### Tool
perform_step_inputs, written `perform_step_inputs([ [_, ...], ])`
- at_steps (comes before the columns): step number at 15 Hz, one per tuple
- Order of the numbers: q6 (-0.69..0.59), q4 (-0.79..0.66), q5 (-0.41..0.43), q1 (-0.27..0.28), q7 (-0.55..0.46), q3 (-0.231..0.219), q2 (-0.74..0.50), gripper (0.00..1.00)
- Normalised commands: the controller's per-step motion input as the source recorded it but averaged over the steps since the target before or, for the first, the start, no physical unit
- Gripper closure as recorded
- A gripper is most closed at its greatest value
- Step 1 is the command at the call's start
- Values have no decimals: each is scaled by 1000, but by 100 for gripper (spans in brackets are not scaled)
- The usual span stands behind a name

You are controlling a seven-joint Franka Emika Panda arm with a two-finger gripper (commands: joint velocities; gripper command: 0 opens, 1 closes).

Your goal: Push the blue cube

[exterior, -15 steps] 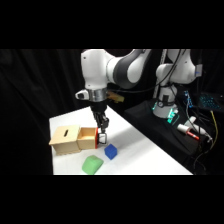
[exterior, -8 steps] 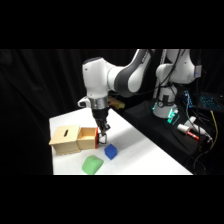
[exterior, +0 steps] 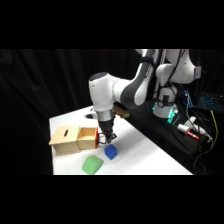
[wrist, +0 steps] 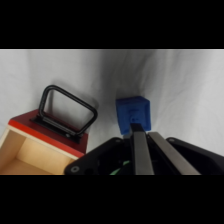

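The blue cube (exterior: 110, 152) lies on the white table (exterior: 145, 160), in front of the wooden box. My gripper (exterior: 109, 140) hangs low, just behind and above the cube. In the wrist view the blue cube (wrist: 133, 114) sits right ahead of my gripper (wrist: 143, 133). The fingers (wrist: 139, 150) are pressed together with nothing between them, and their tips reach the cube's near face.
A wooden box (exterior: 65, 139) with a red-sided open compartment (exterior: 88, 138) stands left of the gripper. Its black wire handle (wrist: 66, 111) shows in the wrist view. A green rounded block (exterior: 92, 164) lies near the front edge. Cables and electronics (exterior: 192, 127) sit at the right.
The gripper has come down and forward from beside the box to just behind the blue cube. The cube and the green block have not moved.
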Motion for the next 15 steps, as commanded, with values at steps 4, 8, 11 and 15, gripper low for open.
perform_step_inputs([
  [4,437,-21,-139,35,33,1,228,100],
  [8,219,27,-114,11,15,-6,195,100],
  [11,-56,-38,-194,121,155,-80,-68,100],
  [15,-415,-50,-203,186,264,-98,-387,100],
])
